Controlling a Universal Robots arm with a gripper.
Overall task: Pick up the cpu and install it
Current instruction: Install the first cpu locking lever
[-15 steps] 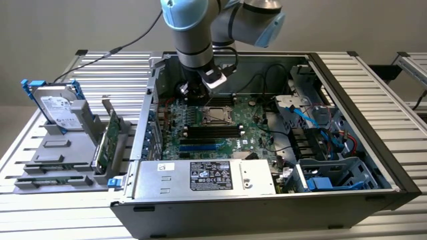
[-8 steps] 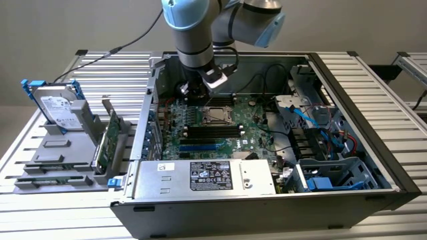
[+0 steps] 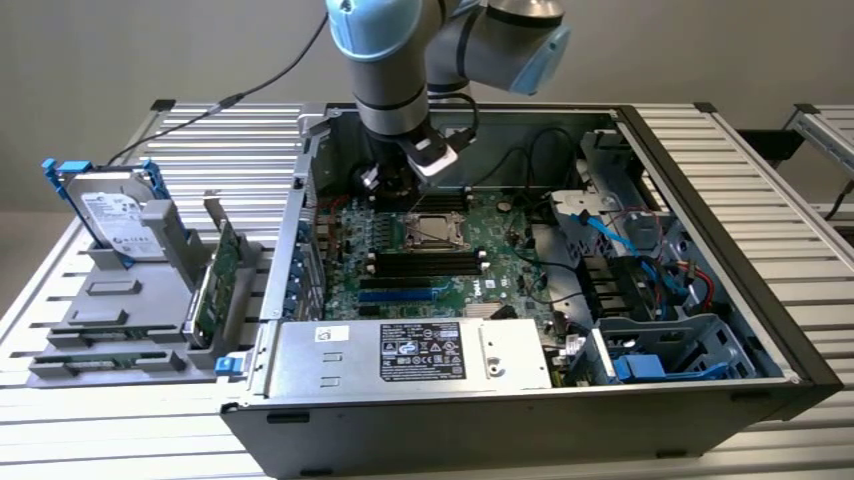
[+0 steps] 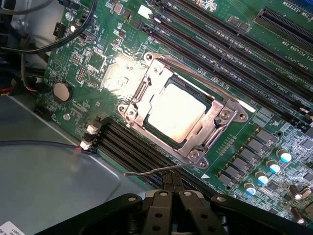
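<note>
Claw (image 4: 169, 196) shut, empty, beside cpu (image 4: 174, 112) in socket.

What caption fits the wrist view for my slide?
Shut end effector above the motherboard, the cpu seated in its socket frame.

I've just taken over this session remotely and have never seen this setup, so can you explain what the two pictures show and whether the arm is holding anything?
The exterior view looks down on an open computer case lying on a slatted table. The blue-and-grey jointed machine is a robot arm, reaching in over the green motherboard. On the exterior view's left, a grey rack holds a hard drive in a blue bracket. The long silver box with the black sticker sits along the case's near edge.

The wrist view comes from a camera on the arm, looking at the cpu, which sits in its metal socket frame. The gripper is shut and holds nothing.
</note>
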